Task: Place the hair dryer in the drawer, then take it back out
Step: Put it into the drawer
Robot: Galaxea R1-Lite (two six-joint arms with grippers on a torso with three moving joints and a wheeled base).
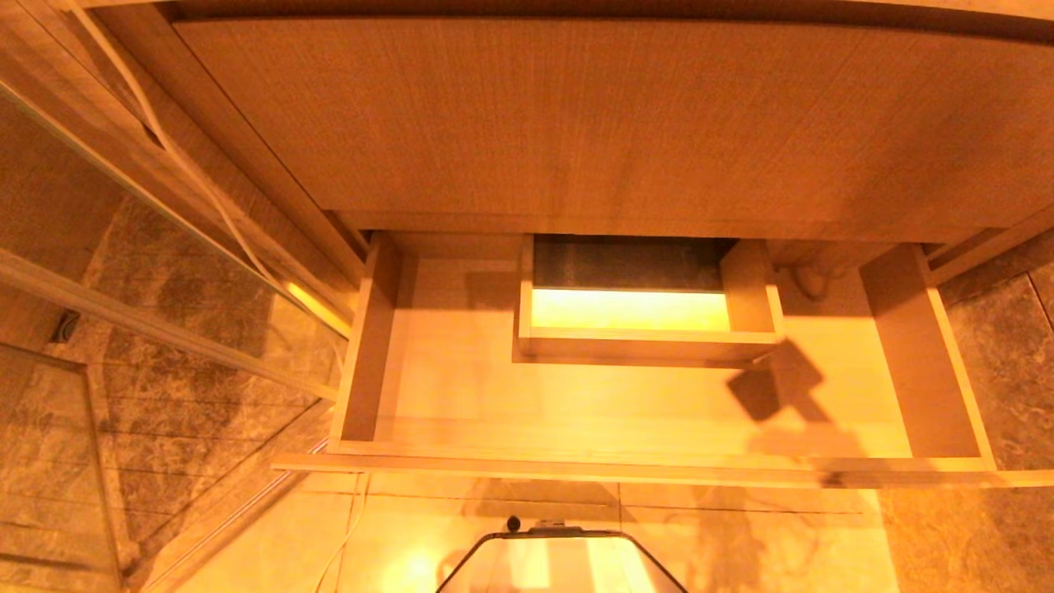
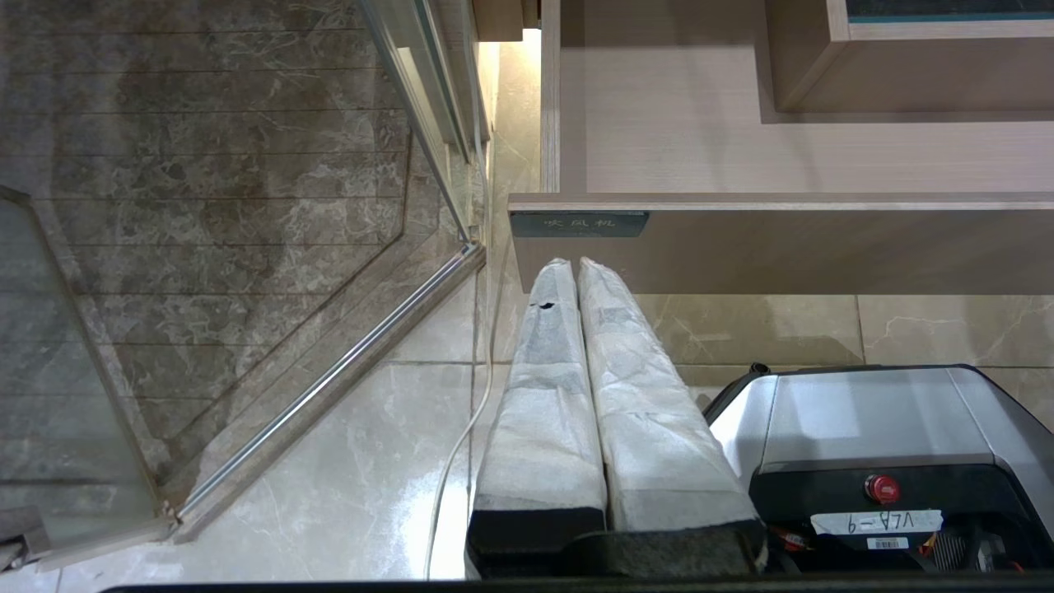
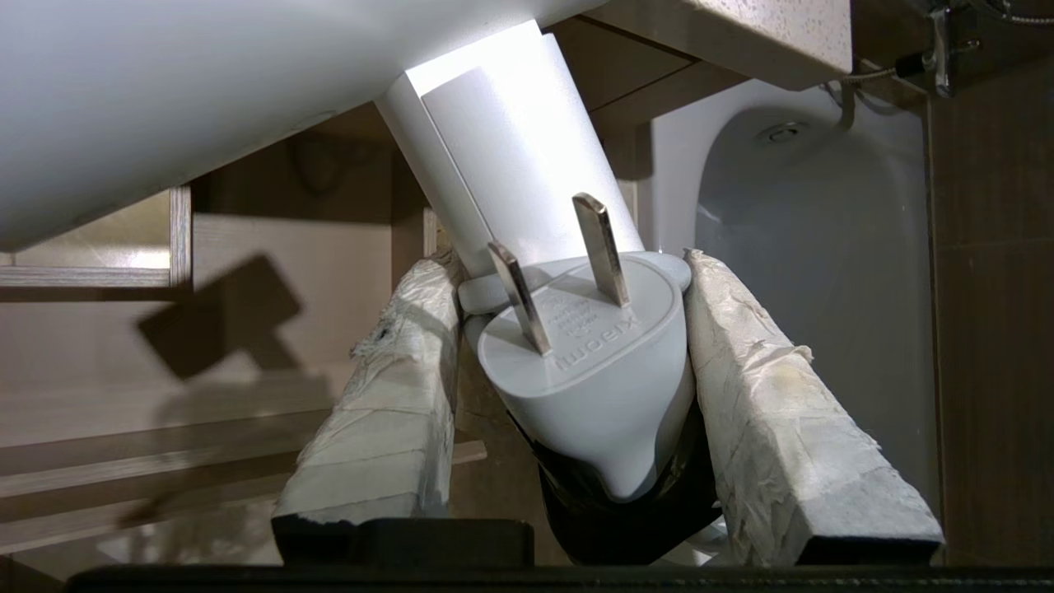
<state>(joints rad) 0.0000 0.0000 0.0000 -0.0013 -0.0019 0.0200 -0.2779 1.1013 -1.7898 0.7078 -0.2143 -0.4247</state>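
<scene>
Right wrist view: right gripper (image 3: 568,329) clamps hair dryer (image 3: 510,140); I'd lower it slowly into the drawer (image 1: 922,362), beside cut-out.

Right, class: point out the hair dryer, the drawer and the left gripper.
hair dryer (image 3: 527,165): right wrist view, handle.
drawer (image 1: 659,471): head view, front edge.
left gripper (image 2: 576,268): left wrist view, between fingertips.

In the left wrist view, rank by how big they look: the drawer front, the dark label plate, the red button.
1. drawer front, largest.
2. label plate.
3. red button, smallest.
</scene>
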